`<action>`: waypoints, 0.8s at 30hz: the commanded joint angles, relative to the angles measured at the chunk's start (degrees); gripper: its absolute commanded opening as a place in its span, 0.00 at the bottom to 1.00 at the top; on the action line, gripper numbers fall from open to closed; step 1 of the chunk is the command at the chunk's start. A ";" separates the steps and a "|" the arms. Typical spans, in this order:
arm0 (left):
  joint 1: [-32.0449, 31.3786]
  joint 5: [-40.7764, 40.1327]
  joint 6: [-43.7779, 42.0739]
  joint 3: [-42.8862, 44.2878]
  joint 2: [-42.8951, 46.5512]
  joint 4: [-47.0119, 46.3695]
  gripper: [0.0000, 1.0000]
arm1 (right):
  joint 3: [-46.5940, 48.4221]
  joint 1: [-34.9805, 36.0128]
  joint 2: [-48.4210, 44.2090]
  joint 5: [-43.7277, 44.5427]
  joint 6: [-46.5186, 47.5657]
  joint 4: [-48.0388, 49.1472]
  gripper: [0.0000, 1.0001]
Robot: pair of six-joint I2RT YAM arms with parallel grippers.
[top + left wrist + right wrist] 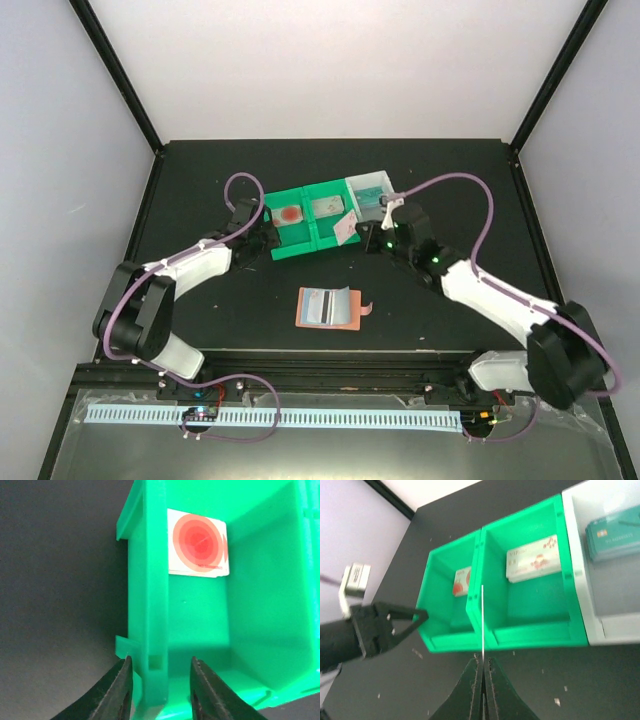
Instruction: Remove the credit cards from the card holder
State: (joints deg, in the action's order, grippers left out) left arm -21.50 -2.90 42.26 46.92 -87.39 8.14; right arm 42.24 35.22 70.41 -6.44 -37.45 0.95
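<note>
Right tool [482, 674] fills the bottom of its own wrist view, dark fingers pressed together on the held card [482, 615]. That card shows edge-on as a thin pale line, standing upright over the wall between the two compartments of the green tray [530, 634]. From above it is white with pinkish marks and hangs tilted over the tray's right end.

Inside the green tray, the left compartment holds the red-ring card [197, 547], white with concentric red circles, lying flat on the floor. The right compartment holds a flat white card with red marks [532, 558]. The teal card [615, 532] lies in the white tray [620, 630], which touches the green tray's right side.

Left tool [160, 690] sits at the green tray's left end with its fingers apart, astride an outer wall, one finger outside and one inside, gripping nothing.

The card holder [328, 307] lies open and flat on the black desk [200, 190], on the near side of the green tray and well apart from it. It has a salmon border, a pale blue inner panel and a small tab on its right edge. It is too small in view to tell whether its pockets hold a card
</note>
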 commanded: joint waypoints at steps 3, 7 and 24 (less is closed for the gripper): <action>-0.49 1.98 0.03 0.71 5.40 2.48 0.53 | 11.35 -0.33 11.13 5.57 -0.40 4.02 0.01; -0.49 1.59 -1.46 -0.67 10.03 3.94 0.68 | 17.55 -0.33 18.02 8.10 -0.05 2.71 0.01; -0.91 10.15 -11.80 -14.93 35.21 8.89 0.99 | 31.51 -0.41 37.95 9.78 -3.41 2.83 0.01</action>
State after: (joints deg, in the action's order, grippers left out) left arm -21.98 4.08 32.82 34.59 -58.74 16.36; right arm 70.85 35.20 105.95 1.43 -39.40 2.66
